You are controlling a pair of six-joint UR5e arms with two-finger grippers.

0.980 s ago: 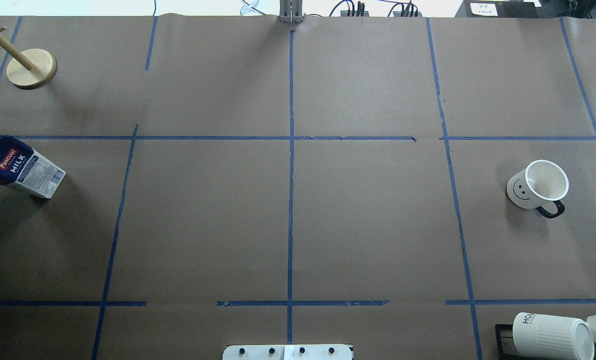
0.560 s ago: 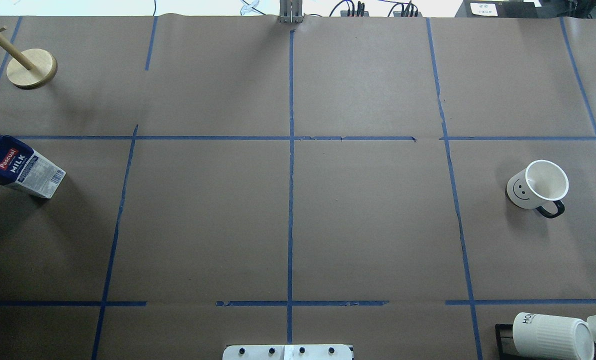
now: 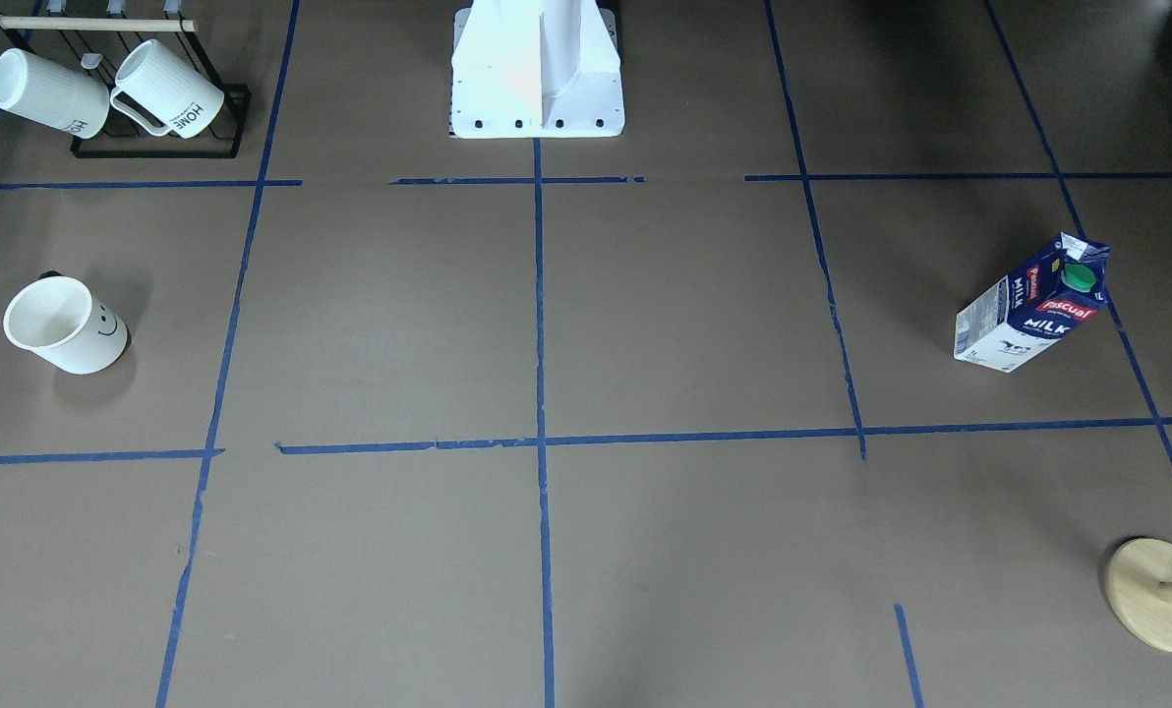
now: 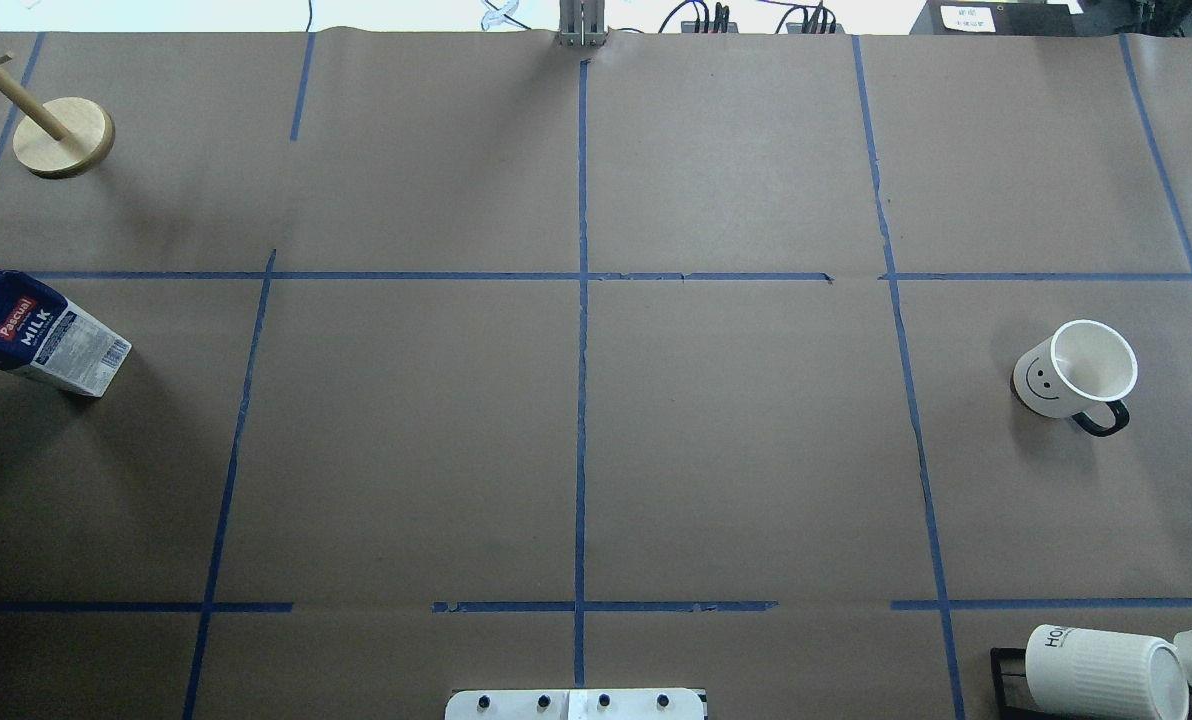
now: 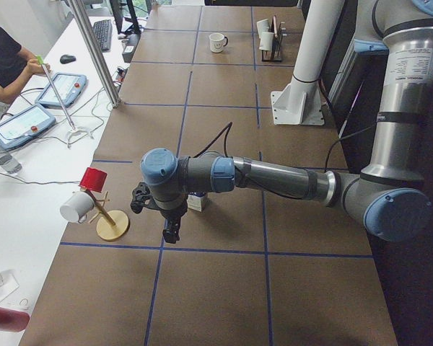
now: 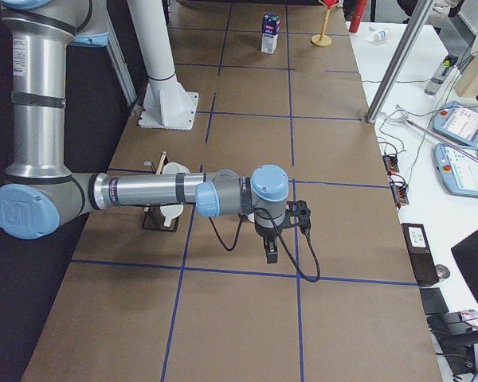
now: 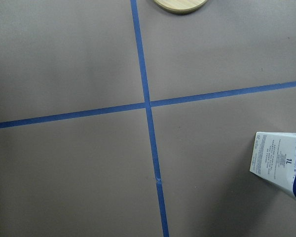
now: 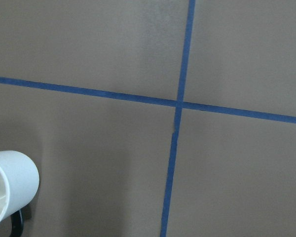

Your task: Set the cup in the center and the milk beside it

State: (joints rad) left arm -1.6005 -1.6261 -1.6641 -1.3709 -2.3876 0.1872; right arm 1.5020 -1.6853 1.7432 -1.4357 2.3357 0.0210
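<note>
- The left arm (image 5: 274, 176) reaches low across the bench (image 4: 756, 450) at the robot's left end. Its jaws point down above the brown paper and grip nothing that can be seen. Only the side view shows them, so whether they are open or closed cannot be told.
- The right arm (image 6: 143, 191) stretches out the same way at the opposite end, jaws pointing down over the bench. Their state cannot be told either.
- The milk (image 4: 51, 340) stands upright near the bench's left end, close to the left arm's wrist. It sits at the right edge of the left wrist view, beside a crossing of blue tape (image 7: 148, 103).
- The cup (image 4: 1066, 375) stands upright on the right side of the bench, mouth up, its black handle turned toward the robot. It shows in the lower left corner of the right wrist view.
- The center (image 4: 582, 276), where the long middle tape line crosses a horizontal one, lies between cup and milk and well apart from both.
- A wooden stand (image 4: 64, 137) with a round base occupies the far left corner, beyond the milk.
- A black rack (image 3: 153, 147) holding two ribbed white mugs (image 3: 168, 88) sits at the near right corner, on the robot's side of the cup.
- The white pedestal (image 3: 537, 79) rises at the robot's edge, on the middle line.
</note>
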